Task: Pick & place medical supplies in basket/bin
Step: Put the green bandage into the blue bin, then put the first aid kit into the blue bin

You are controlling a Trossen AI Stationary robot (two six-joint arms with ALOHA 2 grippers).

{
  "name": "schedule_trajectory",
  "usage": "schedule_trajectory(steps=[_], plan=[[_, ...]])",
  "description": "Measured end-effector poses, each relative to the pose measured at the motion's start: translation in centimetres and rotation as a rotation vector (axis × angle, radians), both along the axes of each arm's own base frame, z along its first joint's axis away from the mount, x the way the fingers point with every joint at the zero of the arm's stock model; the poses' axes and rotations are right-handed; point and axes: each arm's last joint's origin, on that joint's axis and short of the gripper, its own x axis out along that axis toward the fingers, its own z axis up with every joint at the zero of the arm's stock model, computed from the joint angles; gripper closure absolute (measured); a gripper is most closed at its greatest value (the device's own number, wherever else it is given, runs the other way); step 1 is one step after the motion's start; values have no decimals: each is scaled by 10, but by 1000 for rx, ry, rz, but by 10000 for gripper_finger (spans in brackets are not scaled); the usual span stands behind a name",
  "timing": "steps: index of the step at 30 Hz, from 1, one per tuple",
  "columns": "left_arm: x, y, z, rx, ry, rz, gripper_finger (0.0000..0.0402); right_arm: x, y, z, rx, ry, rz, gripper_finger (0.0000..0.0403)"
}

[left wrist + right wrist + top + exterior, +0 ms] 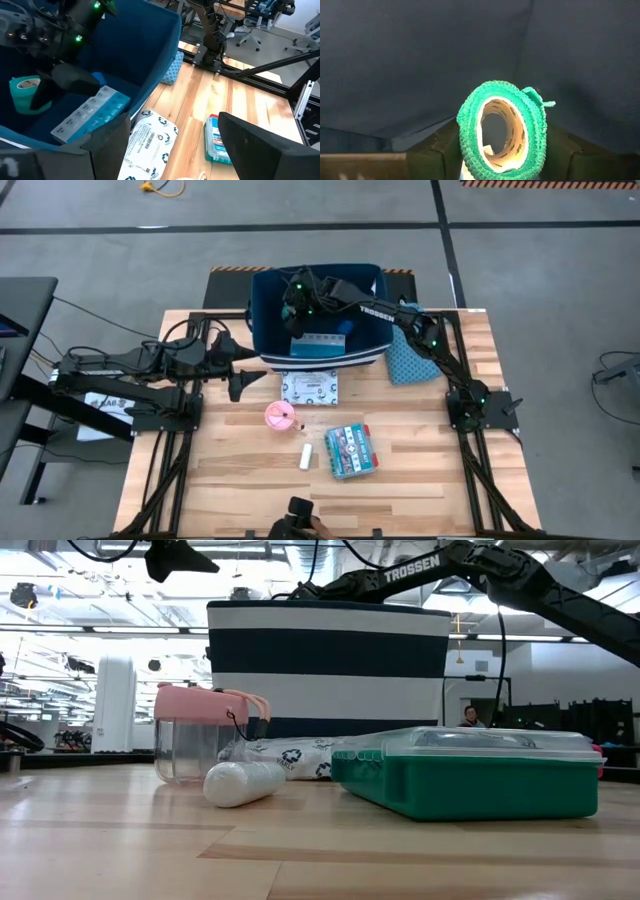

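The dark navy bin (315, 310) stands at the table's far side; in the low view the bin (330, 660) shows its white stripes. My right gripper (502, 150) reaches down inside it and is shut on the green roll (502, 132). The left wrist view shows that roll (25, 92) beside the light-blue pill organizer (92, 112), which lies on the bin floor. My left gripper (240, 382) hovers open just left of the bin's near corner. On the table lie a white packet (310, 388), a pink round piece (280, 417), a white stick (306, 457) and a teal box (350, 450). My right gripper pinches the green roll between its two fingers (445, 150), which press on opposite sides of the roll's outer curved wall (465, 125). The roll's open core faces the wrist camera. The fingers come from above into the bin. Whether the roll touches the bin floor I cannot tell.
A teal patterned fabric pouch (405, 360) lies against the bin's right side. A small blue item (100, 79) sits inside the bin by the organizer. Bare wood lies along the table's near left and right parts. Arm bases stand at both side edges.
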Motion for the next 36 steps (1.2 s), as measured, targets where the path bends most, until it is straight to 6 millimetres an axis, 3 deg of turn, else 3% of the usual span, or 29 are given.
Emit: schedule_trajectory(steps=[6, 15, 23, 29, 36], plan=[[0, 0, 0, 0, 0, 0, 111, 1, 3, 0, -51, 22, 6, 208], [0, 0, 0, 0, 0, 1, 111, 5, 12, 0, -71, 27, 50, 148], [0, 0, 0, 2, 2, 0, 111, 2, 16, 11, -66, 39, 55, 142], [0, 0, 0, 2, 2, 0, 111, -14, 22, 49, -87, -4, 48, 142], [0, 0, 0, 0, 1, -6, 111, -51, 40, 128, -158, -145, 42, 142]])
